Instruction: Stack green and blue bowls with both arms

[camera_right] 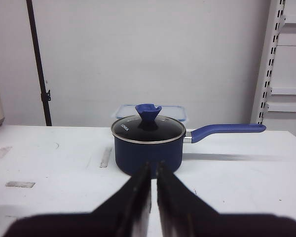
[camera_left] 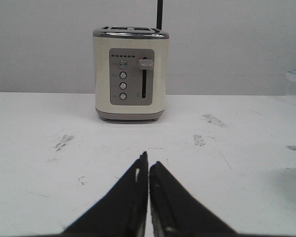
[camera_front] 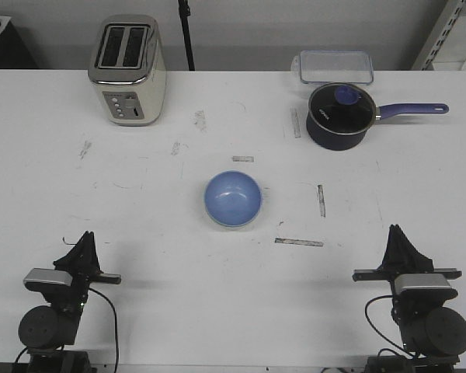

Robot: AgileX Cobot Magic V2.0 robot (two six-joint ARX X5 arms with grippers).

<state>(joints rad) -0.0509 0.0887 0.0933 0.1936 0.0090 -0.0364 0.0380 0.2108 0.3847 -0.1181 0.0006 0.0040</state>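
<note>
A light blue bowl (camera_front: pixel 233 199) sits upright in the middle of the table, with a thin pale edge round its outside. No separate mint green bowl shows in any view. My left gripper (camera_front: pixel 84 238) is moving above the near left edge of the table, shut and empty; in the left wrist view (camera_left: pixel 148 159) its jaws stand almost touching. My right gripper (camera_front: pixel 396 231) is held above the near right edge, shut and empty; it also shows in the right wrist view (camera_right: pixel 154 166). Both are well apart from the bowl.
A cream toaster (camera_front: pixel 127 70) stands at the far left, also in the left wrist view (camera_left: pixel 130 74). A dark navy saucepan (camera_front: pixel 340 115) with a glass lid and long handle stands at the far right, also in the right wrist view (camera_right: pixel 148 143). A clear lidded container (camera_front: pixel 335 67) lies behind it.
</note>
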